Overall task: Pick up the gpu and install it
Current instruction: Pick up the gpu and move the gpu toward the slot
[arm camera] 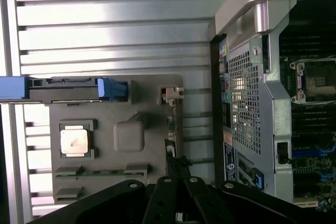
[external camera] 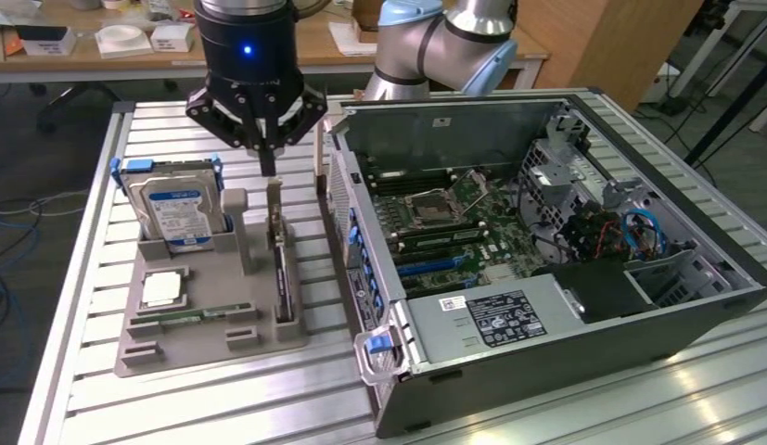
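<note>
Left of centre in the exterior view, the gpu [external camera: 282, 264] stands on edge in a slot of the grey parts tray [external camera: 191, 341], just beside the open computer case [external camera: 581, 363]. The gripper [external camera: 269, 169] hangs at the card's bracket end with its fingers pressed together; they do not pinch the edge. A hold on so thin an edge could slip or tilt the card, jamming it in the slot or knocking the case wall.

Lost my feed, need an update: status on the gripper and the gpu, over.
Copy: gripper shut, tips right above gpu. Card upright on edge in gray holder, not installed. Holder post close beside it.
</note>
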Controlling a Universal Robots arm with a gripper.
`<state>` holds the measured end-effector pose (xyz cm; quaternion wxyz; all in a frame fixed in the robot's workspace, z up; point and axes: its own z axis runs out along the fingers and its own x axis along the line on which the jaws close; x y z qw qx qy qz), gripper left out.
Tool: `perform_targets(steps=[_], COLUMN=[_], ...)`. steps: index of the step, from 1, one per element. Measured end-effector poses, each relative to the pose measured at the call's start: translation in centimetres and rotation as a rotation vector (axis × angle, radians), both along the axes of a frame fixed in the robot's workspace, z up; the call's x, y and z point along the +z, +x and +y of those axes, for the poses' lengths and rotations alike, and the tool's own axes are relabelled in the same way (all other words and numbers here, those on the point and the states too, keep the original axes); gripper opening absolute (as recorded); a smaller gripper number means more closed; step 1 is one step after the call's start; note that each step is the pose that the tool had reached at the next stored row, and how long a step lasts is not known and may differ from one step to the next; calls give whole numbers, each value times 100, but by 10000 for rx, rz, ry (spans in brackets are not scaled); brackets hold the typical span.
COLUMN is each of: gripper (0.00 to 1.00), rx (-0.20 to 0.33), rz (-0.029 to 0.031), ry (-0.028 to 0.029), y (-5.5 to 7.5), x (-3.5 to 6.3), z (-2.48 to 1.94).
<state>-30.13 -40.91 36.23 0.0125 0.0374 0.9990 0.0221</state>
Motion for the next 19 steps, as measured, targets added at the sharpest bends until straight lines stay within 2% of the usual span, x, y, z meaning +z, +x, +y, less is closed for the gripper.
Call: perform_targets(steps=[9,10,11,13,16,17,19], gripper=[11,17,17,29,35,42,42], rx=[0,0,0,0,0,0,0], rz=[0,0,0,0,0,0,0], ry=[0,0,0,-1,0,0,0], y=[0,0,0,0,0,0,0], x=[-3,-3,-3,-3,-3,-3,-3], z=[-5,-5,-5,-5,-5,-5,-5])
